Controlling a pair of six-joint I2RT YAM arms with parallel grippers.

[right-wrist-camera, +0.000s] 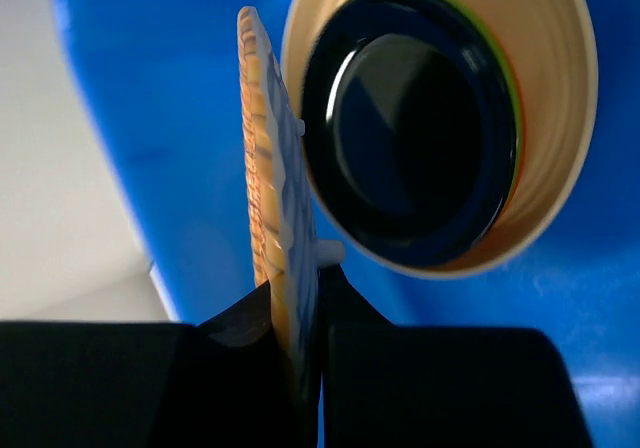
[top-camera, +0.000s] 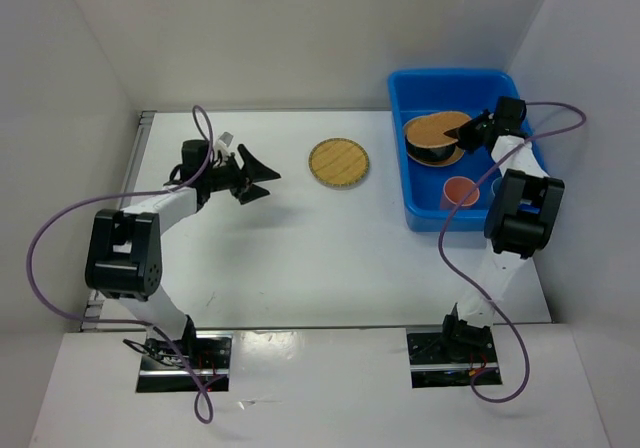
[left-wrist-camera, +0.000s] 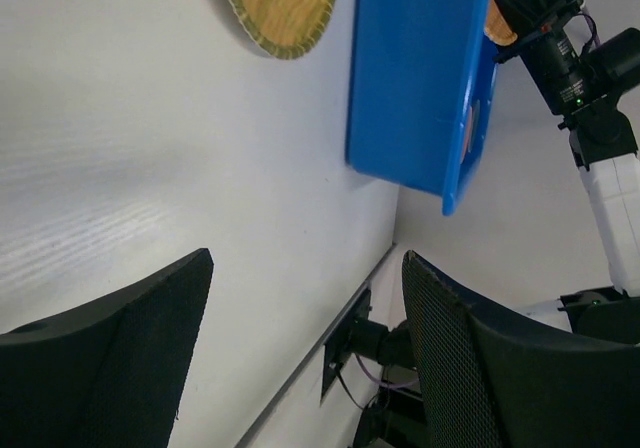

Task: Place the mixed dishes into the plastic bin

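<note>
White tabletop: your left gripper hangs spread and empty near the round woven bamboo plate. Farther off, your right gripper clamps a light wooden plate over the stacked dishes inside the bright blue plastic bin; lower it level, then release.

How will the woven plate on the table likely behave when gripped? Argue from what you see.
The woven plate looks thin, so probably light. It lies flat, so catching its rim may be awkward. Its coarse weave likely resists slipping.
</note>
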